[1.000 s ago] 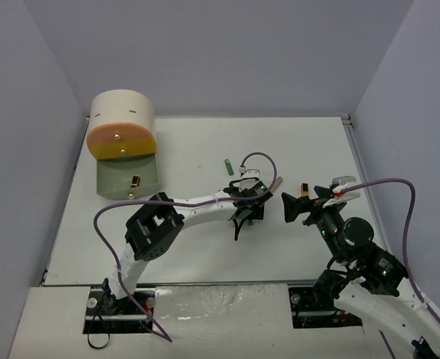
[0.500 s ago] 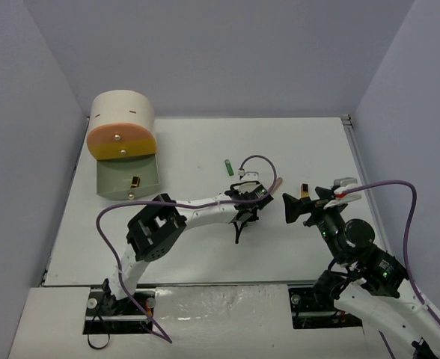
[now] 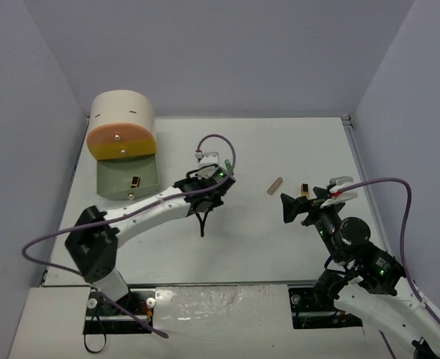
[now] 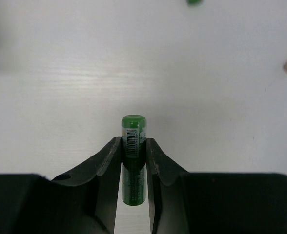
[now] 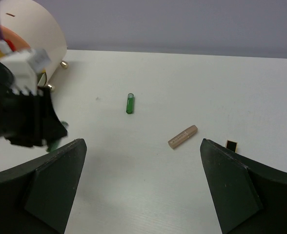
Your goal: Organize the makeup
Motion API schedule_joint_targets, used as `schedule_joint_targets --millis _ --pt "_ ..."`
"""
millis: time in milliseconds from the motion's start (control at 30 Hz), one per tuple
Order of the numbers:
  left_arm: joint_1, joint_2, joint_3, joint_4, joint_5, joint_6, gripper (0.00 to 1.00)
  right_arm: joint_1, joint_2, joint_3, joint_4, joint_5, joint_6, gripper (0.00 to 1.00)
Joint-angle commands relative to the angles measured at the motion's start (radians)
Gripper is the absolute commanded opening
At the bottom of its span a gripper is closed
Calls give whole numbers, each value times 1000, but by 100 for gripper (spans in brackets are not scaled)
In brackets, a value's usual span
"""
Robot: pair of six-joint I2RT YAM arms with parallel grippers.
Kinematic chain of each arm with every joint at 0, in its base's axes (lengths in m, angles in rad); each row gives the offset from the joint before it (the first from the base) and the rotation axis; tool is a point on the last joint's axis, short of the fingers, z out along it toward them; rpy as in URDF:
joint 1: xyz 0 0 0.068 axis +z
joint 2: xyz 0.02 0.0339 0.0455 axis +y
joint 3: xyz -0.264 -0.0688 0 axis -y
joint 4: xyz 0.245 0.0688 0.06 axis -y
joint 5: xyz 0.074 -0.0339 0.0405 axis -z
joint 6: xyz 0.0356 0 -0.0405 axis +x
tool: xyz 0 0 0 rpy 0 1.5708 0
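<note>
A green tube [image 4: 133, 129] is pinched between the fingers of my left gripper [image 4: 133, 141], its top end poking past the fingertips. From above, the left gripper [image 3: 209, 194] hangs over the table just right of the open green drawer [image 3: 111, 183]. A second green tube [image 5: 130, 103] lies just beyond it. A peach tube [image 3: 275, 185] and a gold-black tube [image 3: 304, 190] lie in front of my right gripper [image 5: 142, 146], which stands wide open with nothing in it.
The cream drum-shaped box [image 3: 121, 112] stands at the back left, with pink and yellow drawers shut. A gold-black item [image 3: 135, 182] lies in the pulled-out green drawer. Purple cables loop over both arms. Walls close the table on three sides.
My left gripper shut on the green tube at mid-table, then swung left with it toward the drawer box, uncovering the peach tube. The right arm barely moved.
</note>
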Motion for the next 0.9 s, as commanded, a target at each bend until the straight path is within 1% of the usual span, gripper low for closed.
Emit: schedule_joint_targets --millis 0,100,233,400,500,633,867 --pt "237 -228 -71 -24 -49 59 0 0 39 1 78 19 7 100" --pt "403 -292 -119 9 10 83 0 0 47 1 79 14 8 100" --pt "592 -299 -121 45 77 109 0 0 51 1 78 10 7 100" --pt "762 -194 -62 79 179 119 3 0 54 1 78 7 8 100" --pt "807 -137 -14 80 201 121 5 0 56 3 76 6 7 100" --pt "839 -70 20 97 198 122 12 0 59 5 75 5 6 100" --pt "874 -31 31 106 217 99 31 0 77 10 71 1 6 100"
